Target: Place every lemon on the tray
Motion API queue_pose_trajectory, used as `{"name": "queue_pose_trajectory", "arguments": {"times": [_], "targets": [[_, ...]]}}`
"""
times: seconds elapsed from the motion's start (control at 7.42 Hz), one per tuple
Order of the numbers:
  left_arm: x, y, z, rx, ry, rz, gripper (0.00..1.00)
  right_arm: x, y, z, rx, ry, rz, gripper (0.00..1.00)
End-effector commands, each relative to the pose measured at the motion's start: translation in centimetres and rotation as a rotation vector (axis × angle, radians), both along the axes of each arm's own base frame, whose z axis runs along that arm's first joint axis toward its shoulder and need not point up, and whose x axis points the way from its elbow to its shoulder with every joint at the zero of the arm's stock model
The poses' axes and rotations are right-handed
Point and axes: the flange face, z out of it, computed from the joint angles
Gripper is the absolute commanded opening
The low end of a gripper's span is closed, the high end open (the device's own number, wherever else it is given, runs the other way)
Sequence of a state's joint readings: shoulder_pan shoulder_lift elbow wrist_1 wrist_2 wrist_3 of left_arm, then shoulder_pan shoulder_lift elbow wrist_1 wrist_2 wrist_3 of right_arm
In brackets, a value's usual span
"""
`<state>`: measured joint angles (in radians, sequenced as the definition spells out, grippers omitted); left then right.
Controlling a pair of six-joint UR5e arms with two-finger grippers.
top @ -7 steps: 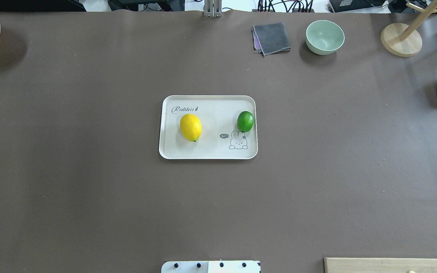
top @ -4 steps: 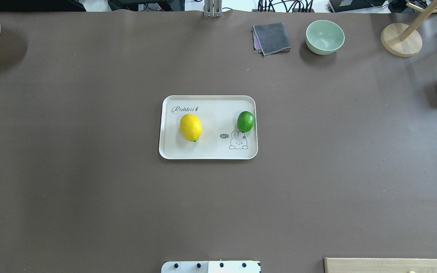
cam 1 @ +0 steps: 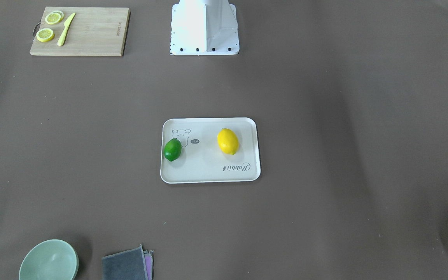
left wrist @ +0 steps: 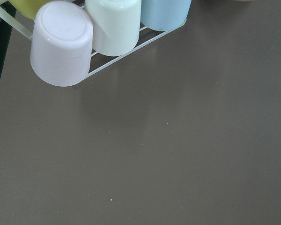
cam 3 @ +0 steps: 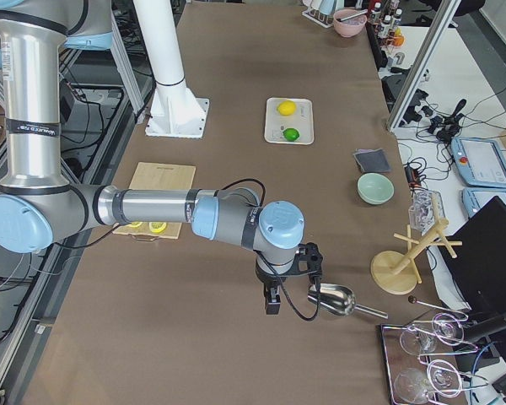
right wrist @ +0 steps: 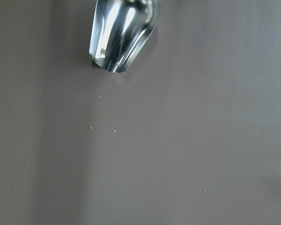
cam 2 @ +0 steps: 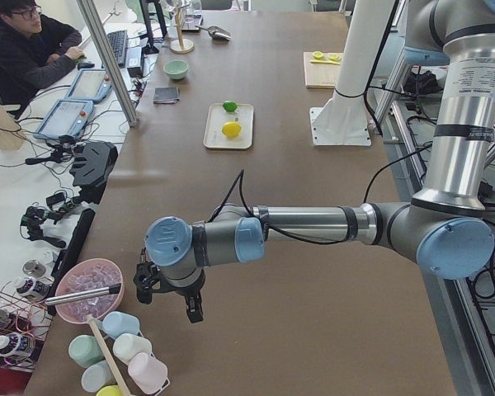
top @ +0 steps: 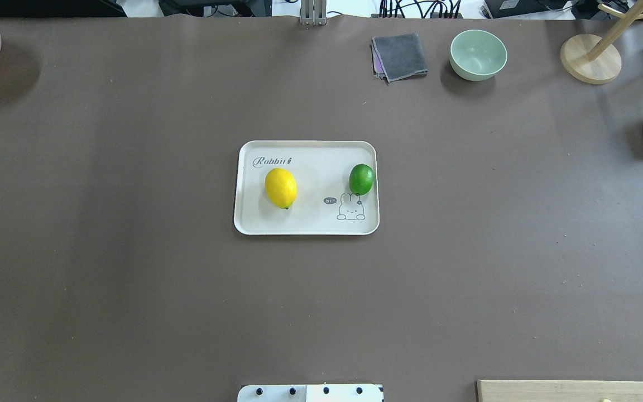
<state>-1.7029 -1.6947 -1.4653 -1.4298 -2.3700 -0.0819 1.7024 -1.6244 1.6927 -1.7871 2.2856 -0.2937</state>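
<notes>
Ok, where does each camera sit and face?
Front-facing: across the table, facing the robot, steeply down on the tray; base shows.
Overhead: behind the robot, forward and down; base edge only.
Exterior left: table's left end; left arm and left gripper near.
Exterior right: table's right end; right arm, right gripper near the scoop.
Left wrist: down on cups; no body.
Right wrist: down on the scoop; no body.
Shared: front-facing, overhead: yellow lemon, green lemon on the tray.
</notes>
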Motion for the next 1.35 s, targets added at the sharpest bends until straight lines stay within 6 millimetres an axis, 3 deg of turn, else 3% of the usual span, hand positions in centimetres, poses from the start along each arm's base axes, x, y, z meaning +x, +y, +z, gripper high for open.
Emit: {"name": "queue_pose_trajectory", "arguments": {"times": [0.0,0.4,0.67,0.81,1.21], "targets": [[1.9,-1.8,-1.7,0.009,-0.005,0.004,0.98,0.0,-0.1,0.0,-0.019,0.001,0.021,1.0],[2.3,-2.0,-1.2,0.034,-0.002,0.016,0.98,-0.2,-0.4,-0.3,-0.035,0.003,0.058,1.0],[3.8,-2.8,-1.5,0.094,-0.011,0.048,0.98,-0.7,-0.6,-0.5,-0.027,0.002,0.048,1.0],[6.4,-3.6,-2.1,0.139,-0.012,0.095,0.98,-0.7,-0.7,-0.7,-0.022,0.001,0.048,1.0],[6.6,-3.9,-2.8,0.195,-0.014,0.098,0.98,-3.6,-1.8,-0.9,-0.002,0.006,-0.017,1.0]]}}
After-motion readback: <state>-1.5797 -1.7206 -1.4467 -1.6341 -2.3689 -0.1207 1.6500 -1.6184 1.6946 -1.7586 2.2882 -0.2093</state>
